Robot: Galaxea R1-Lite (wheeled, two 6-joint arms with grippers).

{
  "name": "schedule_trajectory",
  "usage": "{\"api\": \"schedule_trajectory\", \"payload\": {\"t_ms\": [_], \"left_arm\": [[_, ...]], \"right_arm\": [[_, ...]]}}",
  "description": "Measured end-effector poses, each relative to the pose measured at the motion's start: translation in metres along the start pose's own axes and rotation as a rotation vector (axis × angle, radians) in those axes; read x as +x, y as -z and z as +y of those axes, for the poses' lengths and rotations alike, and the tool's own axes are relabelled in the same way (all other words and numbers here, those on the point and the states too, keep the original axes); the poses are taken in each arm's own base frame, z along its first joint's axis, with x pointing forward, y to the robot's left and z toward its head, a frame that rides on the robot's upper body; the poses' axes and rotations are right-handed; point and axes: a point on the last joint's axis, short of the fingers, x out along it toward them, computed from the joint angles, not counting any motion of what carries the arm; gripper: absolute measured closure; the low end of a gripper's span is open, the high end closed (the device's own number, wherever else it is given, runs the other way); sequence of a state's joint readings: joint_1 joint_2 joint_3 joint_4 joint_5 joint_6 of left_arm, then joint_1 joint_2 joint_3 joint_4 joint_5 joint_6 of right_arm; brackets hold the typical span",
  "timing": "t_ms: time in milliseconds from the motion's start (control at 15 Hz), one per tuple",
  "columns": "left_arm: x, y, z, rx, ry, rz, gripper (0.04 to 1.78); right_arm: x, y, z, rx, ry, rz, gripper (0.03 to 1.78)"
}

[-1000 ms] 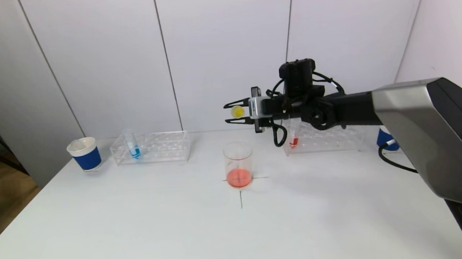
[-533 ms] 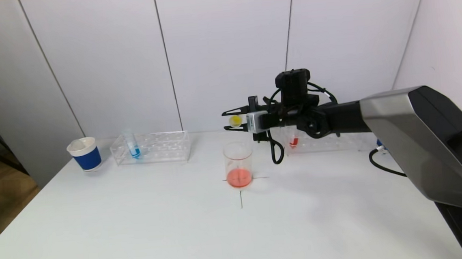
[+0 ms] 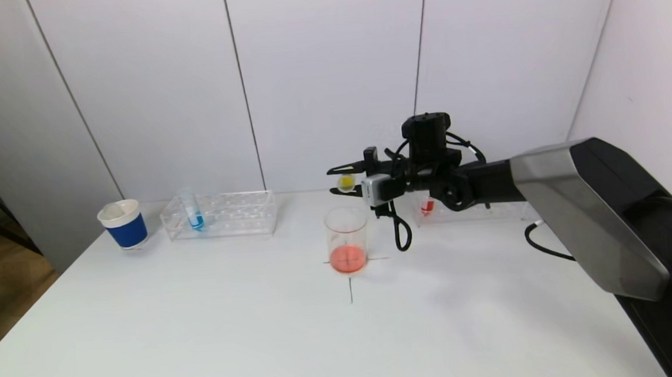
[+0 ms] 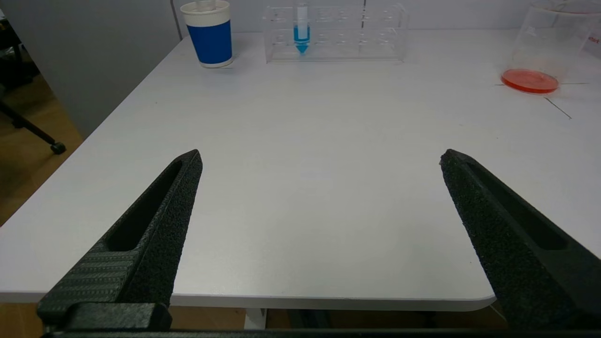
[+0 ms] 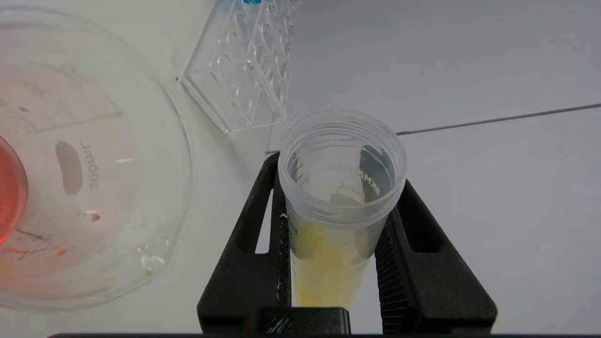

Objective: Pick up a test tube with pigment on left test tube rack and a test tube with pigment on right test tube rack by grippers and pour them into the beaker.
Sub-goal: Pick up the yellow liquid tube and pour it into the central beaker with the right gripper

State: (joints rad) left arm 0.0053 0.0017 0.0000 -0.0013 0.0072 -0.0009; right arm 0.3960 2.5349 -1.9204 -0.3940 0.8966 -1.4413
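Note:
My right gripper [image 3: 341, 181] is shut on a clear test tube with yellow pigment [image 3: 345, 182] and holds it just above the rim of the glass beaker [image 3: 346, 238], which has red liquid in its bottom. In the right wrist view the tube [image 5: 338, 206] sits between the black fingers [image 5: 253, 253], open mouth towards the camera, with the beaker [image 5: 89, 188] beside it. A tube with blue pigment [image 3: 192, 210] stands in the left rack [image 3: 219, 215]. A tube with red pigment [image 3: 427, 207] stands in the right rack [image 3: 473, 205]. My left gripper [image 4: 319, 159] is open and empty near the table's front edge.
A blue-and-white paper cup [image 3: 122, 224] stands left of the left rack. A black cross is drawn on the white table [image 3: 204, 339] under the beaker. White wall panels close the back and right side.
My right gripper has come down with the yellow tube, from well above the beaker to just over its rim. The left arm has not moved.

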Motion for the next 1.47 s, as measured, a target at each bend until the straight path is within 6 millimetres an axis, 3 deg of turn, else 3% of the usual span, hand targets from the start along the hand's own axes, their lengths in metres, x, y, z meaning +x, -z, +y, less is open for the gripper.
{"api": "schedule_trajectory", "payload": {"t_ms": [600,1467], "left_arm": [[0.0000,0.0000,0.0000,0.000,0.000,0.000,0.05],[0.0000,0.0000,0.0000,0.000,0.000,0.000,0.05]], "right_arm": [[-0.0021,0.0099,0.0113,-0.195,0.033,0.024,1.25],[-0.0062,0.0119,0.0115,-0.407,0.097,0.098,1.25]]}}
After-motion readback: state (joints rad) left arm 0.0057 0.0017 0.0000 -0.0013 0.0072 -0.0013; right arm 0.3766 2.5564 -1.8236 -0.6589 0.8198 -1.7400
